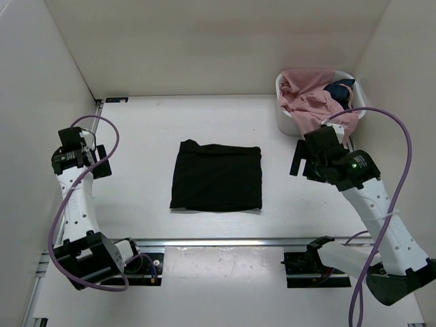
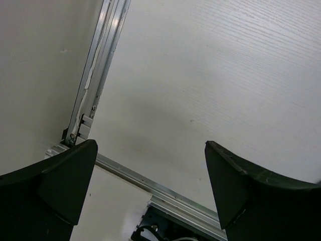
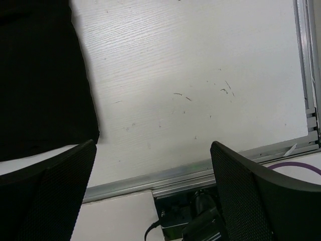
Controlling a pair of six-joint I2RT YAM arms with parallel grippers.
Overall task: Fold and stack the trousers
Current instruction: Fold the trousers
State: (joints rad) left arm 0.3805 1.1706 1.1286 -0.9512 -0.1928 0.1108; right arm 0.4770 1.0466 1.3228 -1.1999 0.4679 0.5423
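Note:
The black trousers (image 1: 216, 176) lie folded into a flat, roughly square bundle in the middle of the white table; their edge also fills the upper left of the right wrist view (image 3: 42, 75). My left gripper (image 1: 97, 160) hangs open near the left wall, well away from the trousers, with only bare table between its fingers (image 2: 65, 186). Right of the trousers, my right gripper (image 1: 300, 162) is raised and open, and nothing sits between its fingers (image 3: 251, 196).
A white basket (image 1: 289, 117) at the back right holds a pink garment (image 1: 308, 99) and a small dark blue garment (image 1: 338, 90). An aluminium rail (image 1: 225, 241) crosses the table near the arm bases. White walls close in on the left, back and right.

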